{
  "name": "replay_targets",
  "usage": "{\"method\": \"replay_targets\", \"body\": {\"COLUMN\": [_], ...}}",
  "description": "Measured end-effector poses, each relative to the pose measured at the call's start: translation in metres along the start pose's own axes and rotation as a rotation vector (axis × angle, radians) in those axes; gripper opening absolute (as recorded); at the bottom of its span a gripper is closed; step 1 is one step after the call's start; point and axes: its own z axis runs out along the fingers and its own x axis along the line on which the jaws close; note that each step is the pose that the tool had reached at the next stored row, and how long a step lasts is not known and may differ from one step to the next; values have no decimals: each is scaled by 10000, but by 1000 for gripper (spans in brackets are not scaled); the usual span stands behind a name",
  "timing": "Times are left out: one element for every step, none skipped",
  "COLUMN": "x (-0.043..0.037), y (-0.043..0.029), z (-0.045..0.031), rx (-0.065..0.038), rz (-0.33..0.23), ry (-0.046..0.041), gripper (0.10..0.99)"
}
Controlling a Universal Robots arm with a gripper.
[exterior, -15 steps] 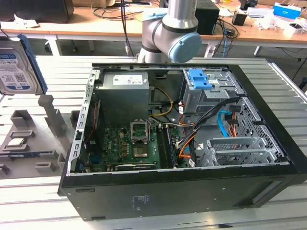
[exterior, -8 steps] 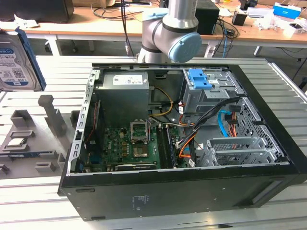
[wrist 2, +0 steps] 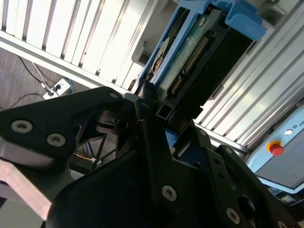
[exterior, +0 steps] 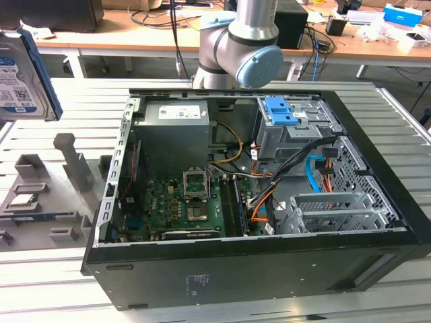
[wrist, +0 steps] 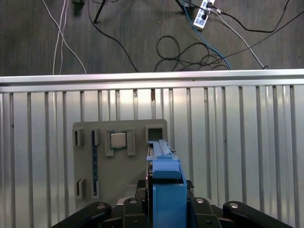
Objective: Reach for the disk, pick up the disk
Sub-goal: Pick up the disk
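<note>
- Right inside the tool (wrist 2: 164, 113), the disk (wrist 2: 190, 57) is standing on edge, with its blue rails and connector end poking out in the second wrist view.
- Tool is clamping the disk from both flat sides as far as I can tell, so I'm calling it closed on it.
- Below the tool, the grey holder (wrist: 123, 171) with the processor chip (wrist: 118, 140) is lying on the slatted desk (wrist: 237, 142).
- Exterior view is showing the disk hanging clear above that holder, well apart from the open computer case (exterior: 269, 269).
- Reach and grab are looking done to me, and the lift is looking pretty much there too.
</note>
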Motion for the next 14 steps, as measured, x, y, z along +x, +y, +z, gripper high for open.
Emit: {"method": "replay_targets", "body": {"x": [0,0,0,0,0,0,0,0,0,0,0,0,0,0], "y": [-1,-2,-2,-3,-4,-7,-8,-9,-10,-12,-13,-14,-15,-17], "z": [-13,-27,-39,-59,-72,-116,-136,-152,-166,-188,-207,-220,-243,-268], "rx": [-1,-2,-1,-4,-4,-6,-6,-7,-9,-10,-11,-12,-13,-15], "rz": [0,0,0,0,0,0,0,0,0,0,1,0,0,0], "ry": [0,0,0,1,1,1,0,0,1,0,1,1,1,1], "gripper": [365,365,365,365,365,365,365,365,365,365,365,365,365,365]}}
